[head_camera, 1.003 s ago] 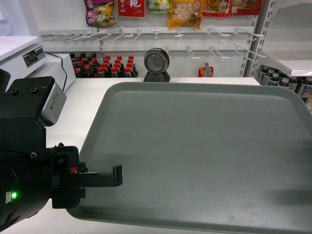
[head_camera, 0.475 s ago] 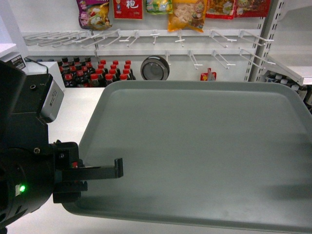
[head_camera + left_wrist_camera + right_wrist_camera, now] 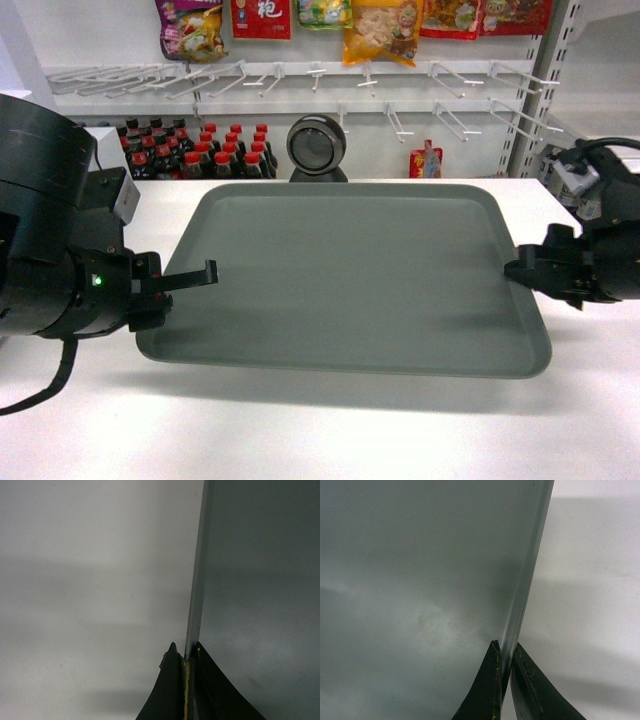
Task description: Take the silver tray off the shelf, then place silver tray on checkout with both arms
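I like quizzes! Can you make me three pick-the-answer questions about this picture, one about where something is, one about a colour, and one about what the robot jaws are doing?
1. Where is the silver tray?
A. over the white checkout
B. hanging on the wall hooks
C. on the floor

2. What colour are the caps of the dark bottles?
A. blue
B. red
C. yellow

3. What are the left gripper and right gripper doing?
A. hanging open, away from the tray
B. holding bottles
C. each pinching a tray edge

Answers: 1 A, the head view shows white counter all around it. 2 B, red tops show behind it. 3 C, both wrist views show jaws closed on the rim.
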Motion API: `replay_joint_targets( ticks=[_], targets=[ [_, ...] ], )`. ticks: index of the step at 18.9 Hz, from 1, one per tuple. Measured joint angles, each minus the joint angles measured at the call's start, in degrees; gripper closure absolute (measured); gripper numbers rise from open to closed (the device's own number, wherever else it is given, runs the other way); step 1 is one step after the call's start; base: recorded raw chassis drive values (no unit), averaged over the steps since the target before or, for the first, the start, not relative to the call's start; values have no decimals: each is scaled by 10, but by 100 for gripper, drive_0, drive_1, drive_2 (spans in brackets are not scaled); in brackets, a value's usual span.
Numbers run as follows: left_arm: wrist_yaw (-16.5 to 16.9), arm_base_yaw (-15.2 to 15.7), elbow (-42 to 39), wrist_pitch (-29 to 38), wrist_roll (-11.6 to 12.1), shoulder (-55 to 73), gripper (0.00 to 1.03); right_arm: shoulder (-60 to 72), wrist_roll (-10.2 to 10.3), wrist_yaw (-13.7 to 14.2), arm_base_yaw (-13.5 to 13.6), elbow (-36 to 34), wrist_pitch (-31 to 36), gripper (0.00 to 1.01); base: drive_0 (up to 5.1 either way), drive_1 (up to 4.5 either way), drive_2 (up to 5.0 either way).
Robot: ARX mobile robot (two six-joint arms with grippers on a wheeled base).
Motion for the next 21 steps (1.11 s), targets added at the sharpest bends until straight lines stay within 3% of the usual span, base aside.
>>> replay_joint_targets(
  ticks=[3,4,7,9,16,21],
  targets=[
    [1,3,44,-17,-4,55,100,70,-9,50,17,72,-29,98,0,0,0],
    [2,1,53,-27,-16,70,100,89,-15,64,19,87,-37,98,0,0,0],
    [-5,-18,57,-28,-31,100,100,113,-19,93,20,78,-26,98,0,0,0],
    [-37,-27,57,-15,-44,101,82,106,-34,96,19,61,2,82,0,0,0],
    [-64,-29,36,14,-43,81,63,76,-31,90,2,31,57,64,0,0,0],
    [-94,-40,-24,83,-41,17,47,7,-28,74,-22,-29,139,48,0,0,0]
  ],
)
